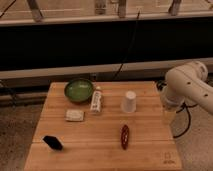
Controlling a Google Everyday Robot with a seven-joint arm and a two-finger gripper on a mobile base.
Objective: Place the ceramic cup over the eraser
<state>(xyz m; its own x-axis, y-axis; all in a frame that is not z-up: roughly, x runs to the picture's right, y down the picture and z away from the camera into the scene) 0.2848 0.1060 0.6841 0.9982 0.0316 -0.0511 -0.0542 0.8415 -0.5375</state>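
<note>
Cup point(129, 102) stands on end, right of centre on table point(100, 159); which end is up, cannot tell. Eraser point(52, 142) lies flat at near left, close to edge, well apart from cup; low enough to cover. Open board between them; red oblong point(125, 136) sits near cup. Arm point(189, 86) at right edge; gripper hidden behind it, state cannot tell.

Matt wooden table point(100, 150), smooth cup point(129, 102); claw unseen past glossy arm point(189, 86).

Wooden tabletop point(100, 150), dim room
Speckled floor point(20, 125) surrounds it; behind, a dark wall panel point(60, 45) above a pale ledge point(50, 71), a black cable point(127, 50) hanging across.
</note>
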